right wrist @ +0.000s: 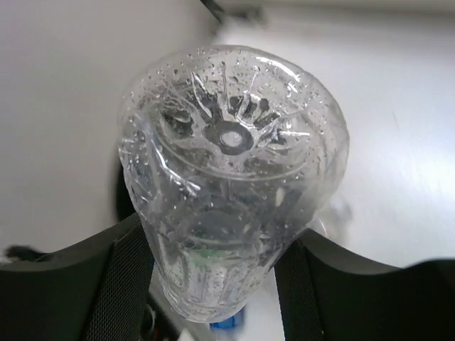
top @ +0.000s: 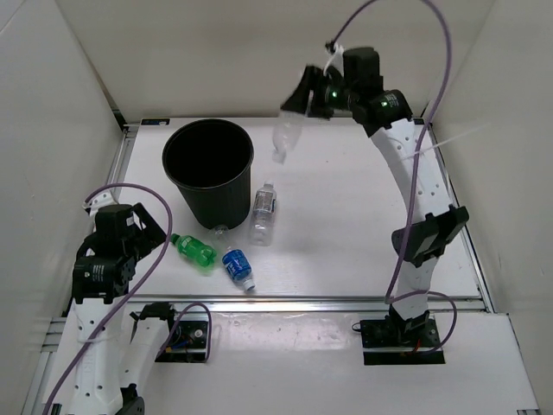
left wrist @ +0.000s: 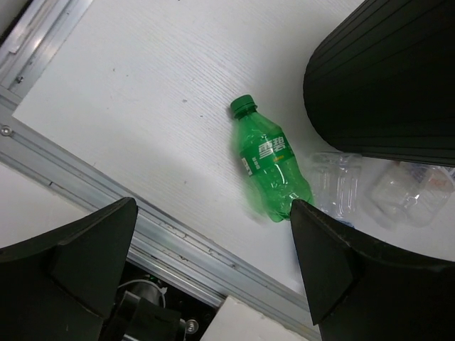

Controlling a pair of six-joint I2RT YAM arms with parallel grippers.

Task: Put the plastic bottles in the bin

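Note:
The black bin (top: 207, 169) stands at the back left of the table. My right gripper (top: 298, 102) is raised to the right of the bin and is shut on a clear bottle (top: 280, 138) that hangs down from it. In the right wrist view that bottle (right wrist: 227, 177) fills the gap between the fingers (right wrist: 117, 284), base toward the camera. A green bottle (top: 194, 251) and a blue-label bottle lie in front of the bin, and a clear bottle lies at its right side. My left gripper (top: 147, 229) is open and empty, left of the green bottle (left wrist: 266, 160).
White walls enclose the table on the left, back and right. An aluminium rail (left wrist: 106, 195) runs along the table's near edge. The bin's wall (left wrist: 384, 78) shows in the left wrist view, with two transparent bottles (left wrist: 338, 188) lying beside it.

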